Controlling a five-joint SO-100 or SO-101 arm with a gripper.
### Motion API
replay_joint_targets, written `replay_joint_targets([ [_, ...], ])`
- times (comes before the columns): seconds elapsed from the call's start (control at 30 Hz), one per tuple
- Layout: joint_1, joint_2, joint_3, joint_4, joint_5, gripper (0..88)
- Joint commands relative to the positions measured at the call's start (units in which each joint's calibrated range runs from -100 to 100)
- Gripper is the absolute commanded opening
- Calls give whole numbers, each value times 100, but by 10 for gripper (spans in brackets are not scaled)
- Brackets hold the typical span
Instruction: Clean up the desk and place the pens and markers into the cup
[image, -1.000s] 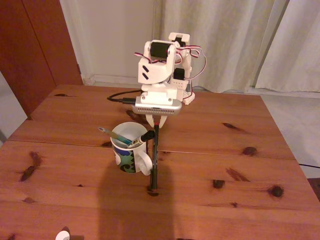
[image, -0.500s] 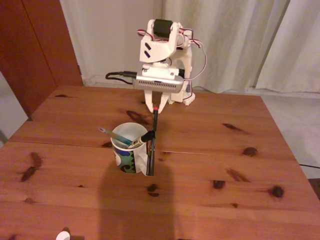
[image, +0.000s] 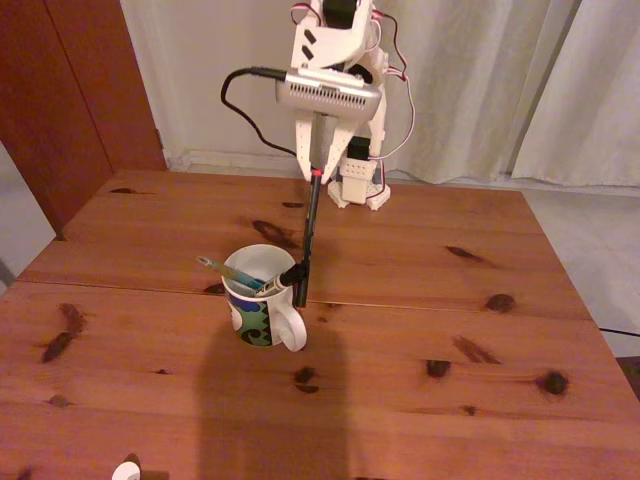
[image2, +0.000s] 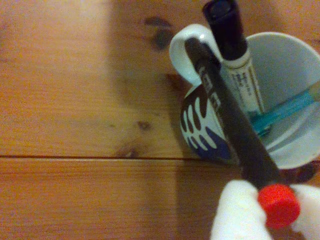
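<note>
A thin black pen (image: 309, 235) with a red tip is gripped near its red end by the white fingers (image: 318, 172), closed on it, and is hung nearly upright just beside the mug (image: 262, 296), above the wooden table (image: 450, 330). A teal pen (image2: 287, 108) and a white-barrelled marker (image2: 239, 65) are seen leaning inside the mug.

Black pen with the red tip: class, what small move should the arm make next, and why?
Probably shift the gripper over the cup opening. It holds the black pen by its red end, hanging beside the rim by the handle; the marker and teal pen are inside.
</note>
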Motion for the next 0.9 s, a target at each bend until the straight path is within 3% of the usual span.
replay_joint_targets([
  [0.0,6,-483,-57,12,39,7],
  [0.87,842,-732,-102,-82,406,7],
])
